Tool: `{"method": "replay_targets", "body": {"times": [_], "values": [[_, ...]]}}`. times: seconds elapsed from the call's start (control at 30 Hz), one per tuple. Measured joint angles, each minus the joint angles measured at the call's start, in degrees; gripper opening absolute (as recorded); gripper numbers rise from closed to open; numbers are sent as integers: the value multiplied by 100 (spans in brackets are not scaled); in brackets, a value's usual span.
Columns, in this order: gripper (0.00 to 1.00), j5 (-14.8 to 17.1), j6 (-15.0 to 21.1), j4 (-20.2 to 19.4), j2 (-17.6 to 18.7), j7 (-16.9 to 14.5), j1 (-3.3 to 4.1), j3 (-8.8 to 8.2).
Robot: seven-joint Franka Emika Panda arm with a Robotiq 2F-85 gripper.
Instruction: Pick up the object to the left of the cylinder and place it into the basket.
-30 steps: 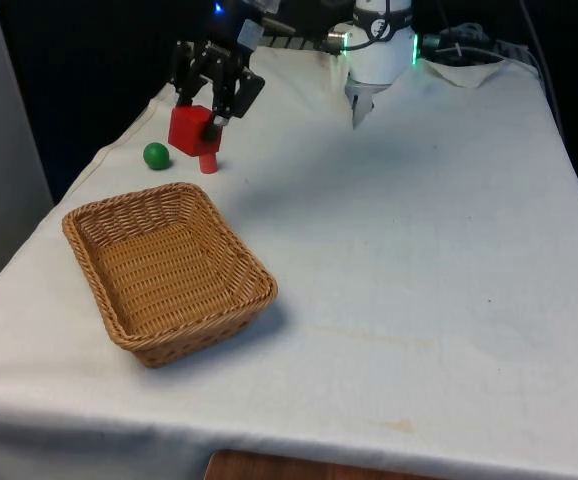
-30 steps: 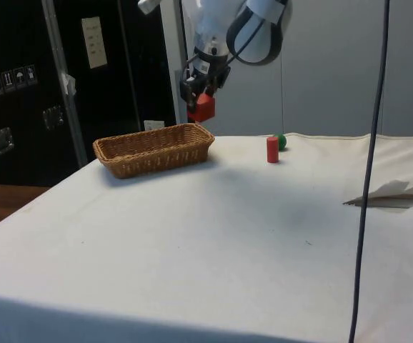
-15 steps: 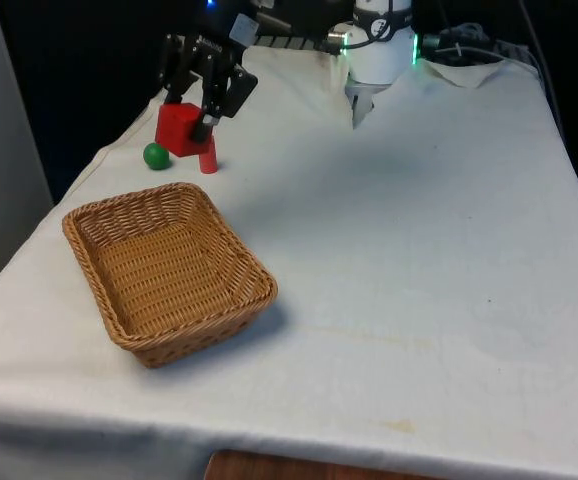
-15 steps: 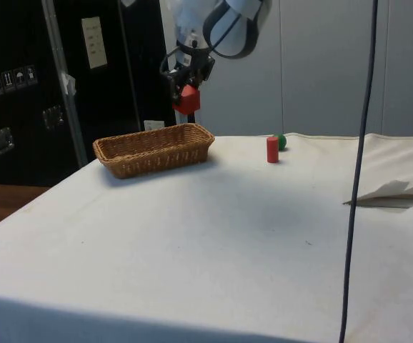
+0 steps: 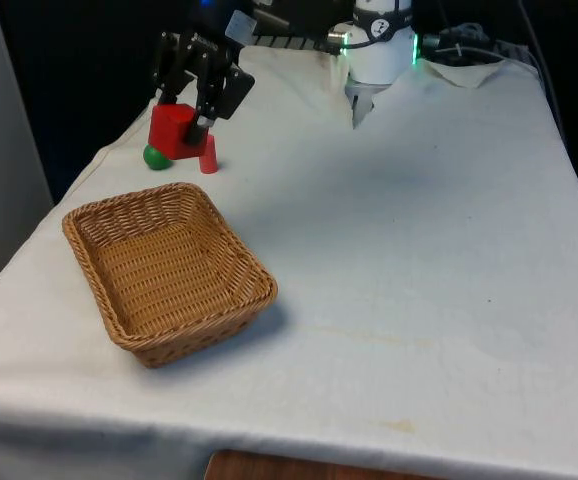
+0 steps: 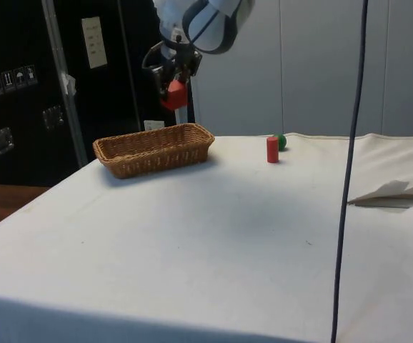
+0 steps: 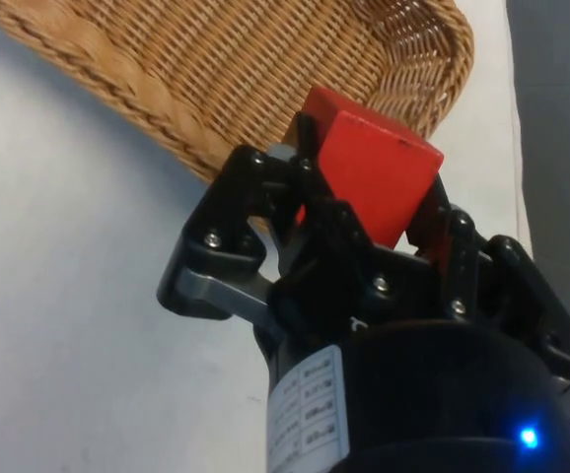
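Red wooden block (image 5: 174,131) is clamped between the black two-finger gripper's (image 5: 191,118) fingers (image 7: 317,212), held up in the air, clear of the tabletop (image 5: 419,230). You can see the grip best in the wrist view: the fingers are closed on two opposite faces of the block (image 7: 374,173), block tilted, one corner sticking out past the fingertips.

In the side view the gripper (image 6: 171,80) hangs well above the woven wicker basket (image 6: 154,148), roughly over its far end; the block (image 6: 173,93) is above rim height, not touching anything else. The wrist view puts the basket (image 7: 265,69) directly beyond the block.

In the front view the basket (image 5: 165,270) sits towards the front view's left, nearer the camera than the gripper. Short red cylinder (image 5: 208,155) stands upright on the white cloth just behind the basket, with a small green ball (image 5: 153,157) beside it on the front view's left. Block partly covers the ball from that angle. Side view shows cylinder (image 6: 271,149) and ball (image 6: 281,141) close together, well apart from the basket.
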Motion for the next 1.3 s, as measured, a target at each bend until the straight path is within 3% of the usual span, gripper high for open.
{"method": "replay_targets", "body": {"times": [0.3,0.73,1.17,1.3], "values": [[3,464,-86,264,275,-178,-29,97],[3,1031,-97,859,1089,-183,-86,183],[3,1696,-138,1501,1914,-246,-235,309],[3,2091,-149,1587,2114,-447,-286,338]]}}
